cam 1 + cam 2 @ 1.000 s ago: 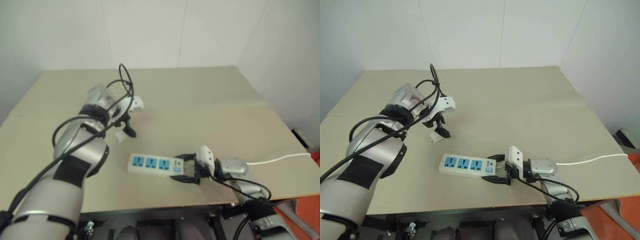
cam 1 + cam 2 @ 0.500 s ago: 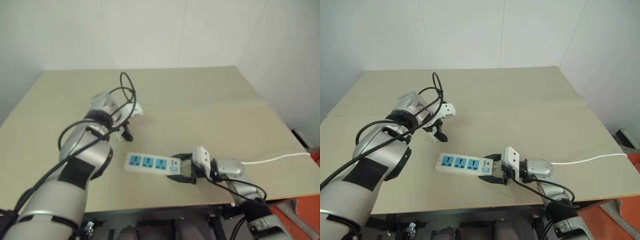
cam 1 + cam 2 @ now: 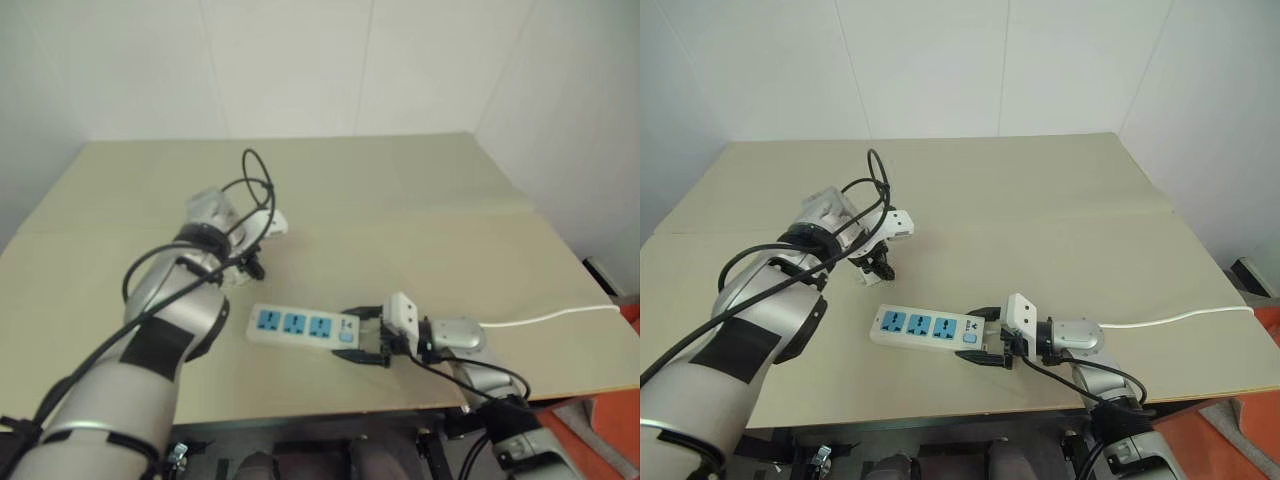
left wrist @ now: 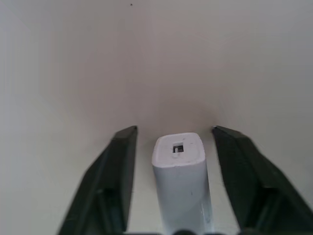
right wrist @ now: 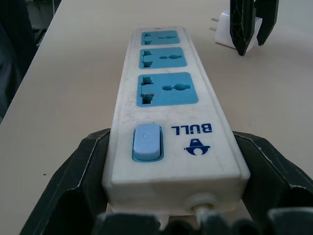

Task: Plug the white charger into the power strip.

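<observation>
The white charger lies on the beige table, just beyond the far end of the power strip, and is straddled by the left gripper, which comes down on it steeply from above. In the left wrist view the two black fingers stand on either side of the body with a gap still seen on each side — not yet clamped, so the jaws are read as part-open around it. The charger's long axis runs along the gripper's pointing line, the end with the small port facing up toward the left wrist camera; in the right wrist view its prongs stick out sideways, level with the table. The right gripper is clamped across the switch end of the strip, pads on both long edges, cable side toward the wrist. The strip lies flat with its three blue sockets facing up, long axis running from the right gripper toward the charger. The left arm is clearly the nearer to the charger — the coming move likely calls for a closed grip, a lift and a turn of the prongs downward over a socket.
</observation>
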You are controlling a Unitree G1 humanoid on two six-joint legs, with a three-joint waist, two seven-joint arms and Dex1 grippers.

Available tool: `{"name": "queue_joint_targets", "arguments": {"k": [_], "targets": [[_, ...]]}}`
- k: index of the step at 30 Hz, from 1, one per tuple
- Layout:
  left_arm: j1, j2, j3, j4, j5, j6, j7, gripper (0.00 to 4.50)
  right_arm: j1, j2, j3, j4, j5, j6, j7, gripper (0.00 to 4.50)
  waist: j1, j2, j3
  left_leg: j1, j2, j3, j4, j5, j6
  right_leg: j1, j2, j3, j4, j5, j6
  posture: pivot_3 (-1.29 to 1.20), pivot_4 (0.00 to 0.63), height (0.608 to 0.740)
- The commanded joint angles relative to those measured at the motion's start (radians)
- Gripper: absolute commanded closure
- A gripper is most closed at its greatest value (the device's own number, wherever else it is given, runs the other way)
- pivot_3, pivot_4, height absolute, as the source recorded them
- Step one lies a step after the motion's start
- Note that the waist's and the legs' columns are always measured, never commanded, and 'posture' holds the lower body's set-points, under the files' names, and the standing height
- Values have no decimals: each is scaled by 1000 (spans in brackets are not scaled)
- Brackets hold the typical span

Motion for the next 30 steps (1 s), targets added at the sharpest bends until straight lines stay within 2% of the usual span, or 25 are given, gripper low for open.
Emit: {"name": "queue_joint_targets", "arguments": {"k": [1, 2, 9, 13, 19, 21, 24, 27, 30], "targets": [[-4, -2, 8, 0, 19, 8, 15, 3268, 3, 1, 20, 11, -33, -7, -22, 1084, 0, 0, 0, 0, 0, 0, 0, 0, 0, 0, 0, 0, 0, 0, 0, 0, 150, 740], [-3, -3, 8, 0, 21, 7, 21, 3480, 2, 2, 20, 12, -33, -7, -24, 1084, 0, 0, 0, 0, 0, 0, 0, 0, 0, 0, 0, 0, 0, 0, 0, 0, 150, 740], [-13, -4, 52, -13, -6, -30, 67, 3476, 17, 0, 25, -4, -31, -1, -30, 1084, 0, 0, 0, 0, 0, 0, 0, 0, 0, 0, 0, 0, 0, 0, 0, 0, 150, 740], [-53, 8, 171, -42, -98, -57, 75, 3476, 31, -10, 22, -23, -26, 4, -31, 1084, 1, 0, 0, 0, 0, 0, 0, 0, 0, 0, 0, 0, 0, 0, 0, 0, 150, 740], [-44, 70, 461, -171, -381, -104, -61, 3476, 45, -38, 16, -61, -1, 20, -11, 1084, 2, 0, 0, -1, 0, 0, 0, 0, 0, 0, -1, -1, 0, 0, 0, 0, 150, 740], [49, 65, 574, -316, -510, -162, -81, 3476, 38, -46, 18, -58, 1, 23, -1, 1084, 3, 0, 0, -1, 0, 0, 0, 0, 0, 0, -1, -1, 0, 1, -2, 0, 150, 740], [242, 28, 683, -641, -700, -162, -139, 3476, 7, -47, 27, -30, -2, 21, 14, 1084, 3, 1, -1, 1, 0, 0, 0, 0, 0, 1, -2, 0, 1, 3, -5, 0, 150, 740], [438, -5, 709, -941, -856, -47, -162, 3476, -39, -36, 36, 21, -3, 16, 35, 1084, 2, 1, -1, 2, 0, 0, 1, 0, 0, 1, -2, 0, 5, 4, -7, 0, 150, 740], [568, -11, 721, -1074, -975, 10, -203, 3476, -82, -23, 45, 81, -3, 1, 63, 1084, 3, 1, -1, 2, 0, 0, 2, 0, 0, 0, -2, 0, 7, 4, -7, 0, 150, 740]]}}
